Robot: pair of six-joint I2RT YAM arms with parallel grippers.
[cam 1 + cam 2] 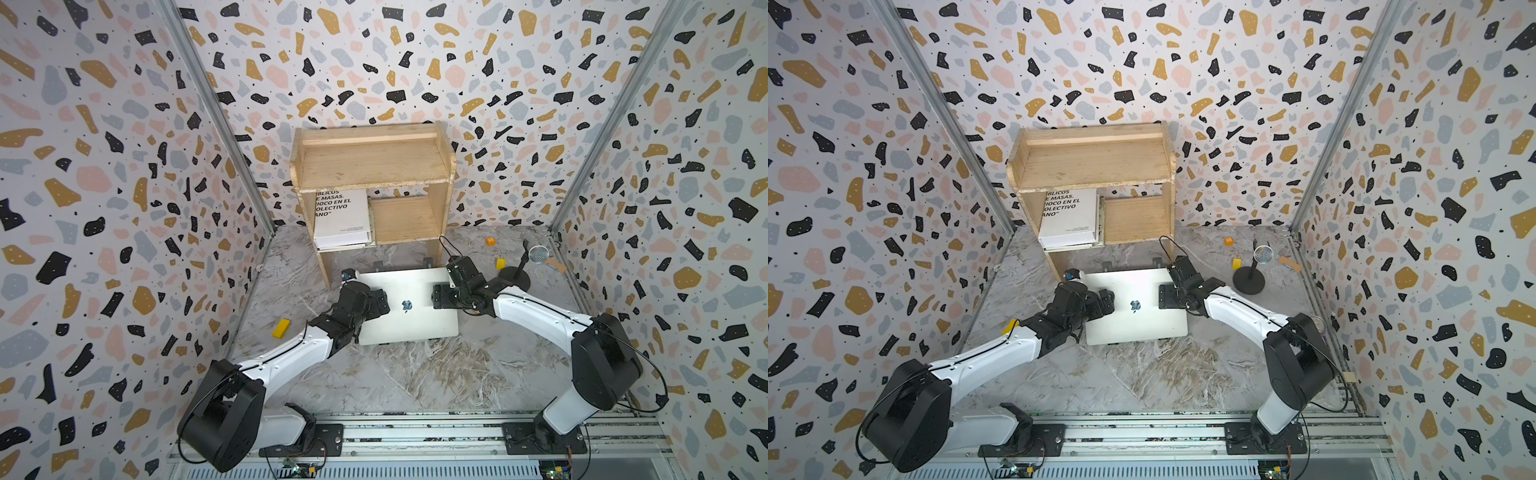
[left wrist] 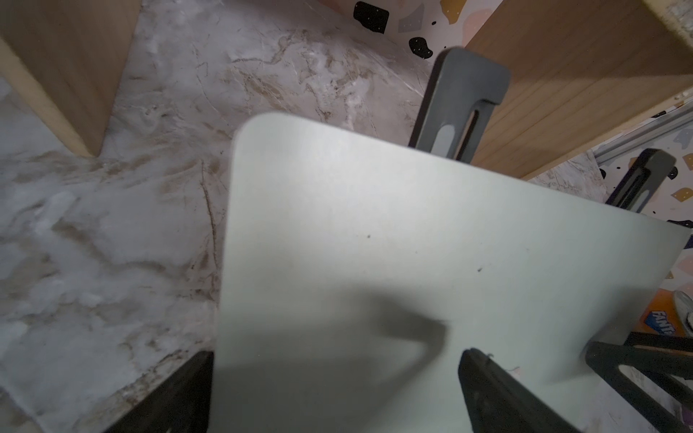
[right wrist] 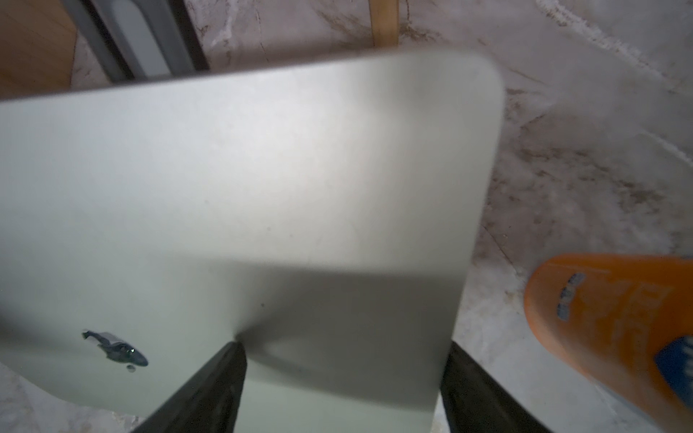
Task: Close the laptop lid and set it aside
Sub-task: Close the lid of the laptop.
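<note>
Marble surface (image 1: 415, 374): laptop (image 1: 415, 328) shut, long axis crosswise.
Left end effector (image 1: 380, 303) and right end effector (image 1: 440, 296) flank it, jaws apart.

Both top views are lit brightly and evenly from overhead. The patterned walls (image 1: 104, 166) are bowed by wide-angle distortion toward the frame edges. Only faint, diffuse shadows are cast on the tabletop (image 1: 415, 374) under the arms. In the left wrist view the laptop lid (image 2: 375, 225) is shown pale, and a soft dark shadow is thrown just ahead of the left hand (image 2: 337, 354). In the right wrist view the laptop lid is smeared by blur; a pale sheen is seen beyond the right hand (image 3: 345, 346), a broad shadow lies between its fingers (image 3: 210, 390), and the orange can (image 3: 618, 337) beside it is out of focus.
</note>
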